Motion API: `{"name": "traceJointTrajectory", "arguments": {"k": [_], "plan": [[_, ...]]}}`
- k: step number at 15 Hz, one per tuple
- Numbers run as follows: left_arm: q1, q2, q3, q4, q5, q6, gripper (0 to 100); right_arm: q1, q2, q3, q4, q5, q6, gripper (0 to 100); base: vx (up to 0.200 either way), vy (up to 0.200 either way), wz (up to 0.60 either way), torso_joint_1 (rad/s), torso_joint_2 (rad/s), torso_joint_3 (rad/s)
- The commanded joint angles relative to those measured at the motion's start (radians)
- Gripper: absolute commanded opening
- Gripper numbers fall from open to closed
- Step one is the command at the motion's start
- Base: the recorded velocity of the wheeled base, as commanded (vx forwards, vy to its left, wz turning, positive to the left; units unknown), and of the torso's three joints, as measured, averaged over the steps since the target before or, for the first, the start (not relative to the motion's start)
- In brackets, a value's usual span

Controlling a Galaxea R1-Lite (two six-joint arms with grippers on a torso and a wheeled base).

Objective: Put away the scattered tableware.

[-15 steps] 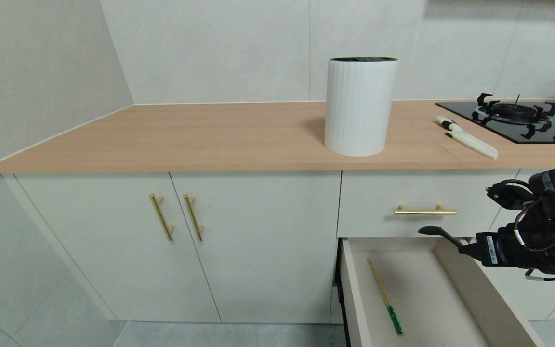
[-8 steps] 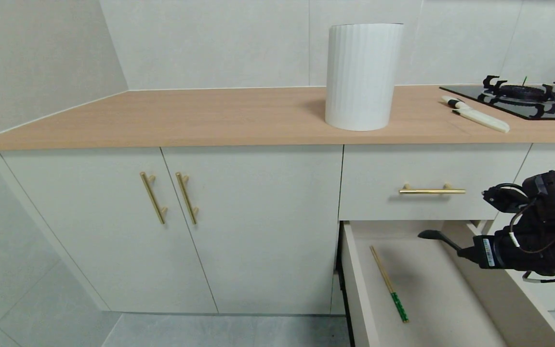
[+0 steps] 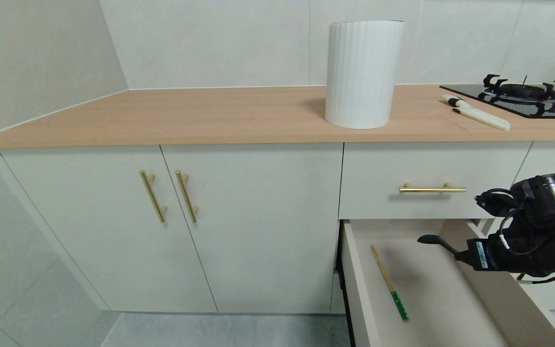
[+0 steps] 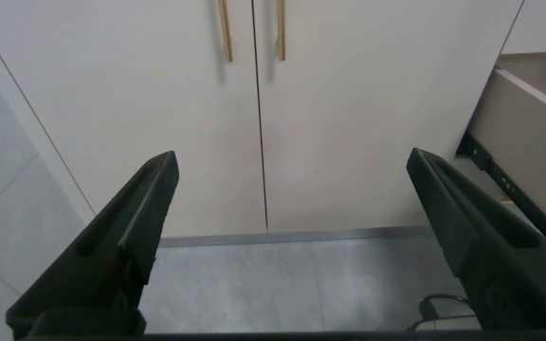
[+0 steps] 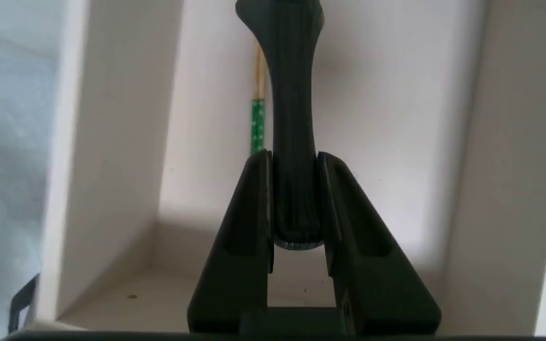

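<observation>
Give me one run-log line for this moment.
right gripper: shut on dark utensil, over open drawer | left gripper: open | chopsticks: in drawer | knife: on countertop

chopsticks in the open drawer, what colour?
The chopsticks are light wood with a green patterned end; the head view shows them best.

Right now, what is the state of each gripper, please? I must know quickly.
Left gripper: open, empty.
Right gripper: shut on a dark utensil, above the open drawer.
</observation>
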Motion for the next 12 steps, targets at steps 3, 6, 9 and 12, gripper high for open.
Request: {"name": "traceJointTrajectory", "arguments": {"k": [3, 6, 9, 12], "plan": [[0.000, 0.000, 0.000, 0.000, 0.000, 0.000, 100, 0.039, 0.236, 0.014, -0.140, -0.137, 0.006, 0, 0.000, 0.000, 0.00, 0.000, 0.00, 0.000], [0.000, 0.000, 0.000, 0.000, 0.000, 0.000, 100, 0.057, 0.351, 0.049, -0.286, -0.146, 0.011, 0, 0.000, 0.000, 0.00, 0.000, 0.00, 0.000], [0.000, 0.000, 0.000, 0.000, 0.000, 0.000, 100, 0.066, 0.478, 0.077, -0.467, -0.155, 0.011, 0, 0.000, 0.000, 0.00, 0.000, 0.00, 0.000], [0.000, 0.000, 0.000, 0.000, 0.000, 0.000, 100, 0.066, 0.537, 0.075, -0.519, -0.181, 0.011, 0, 0.000, 0.000, 0.00, 0.000, 0.00, 0.000]]}}
